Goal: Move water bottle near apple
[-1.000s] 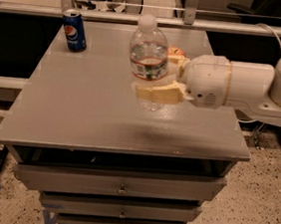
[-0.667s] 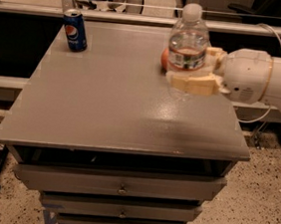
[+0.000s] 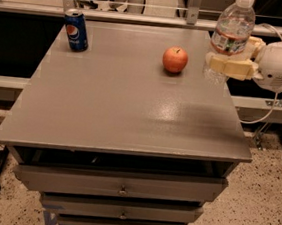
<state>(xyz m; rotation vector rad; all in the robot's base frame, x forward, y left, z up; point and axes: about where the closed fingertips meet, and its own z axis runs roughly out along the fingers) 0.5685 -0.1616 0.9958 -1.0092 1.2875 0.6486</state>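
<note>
While your gripper [image 3: 226, 65] hangs over the desk's right edge, its cream fingers [image 3: 237, 69] are clenched on the lower body of the water bottle [image 3: 234, 23], just under the label. The bottle is upright with its white cap on top. Its base hangs well above the desk [image 3: 131, 108]. The apple [image 3: 175, 59] sits near it to the left, apart from the bottle, and the Pepsi can [image 3: 76, 31] stands well away at the far left corner.

Expect thin, smooth plastic that gives under a squeeze, so hold it firmly but don't crush it. The ribs should give the fingers some bite. It is tall and narrow and likely to tip, so a hold around the body, as now, looks right. Set it down clear of the edge.
</note>
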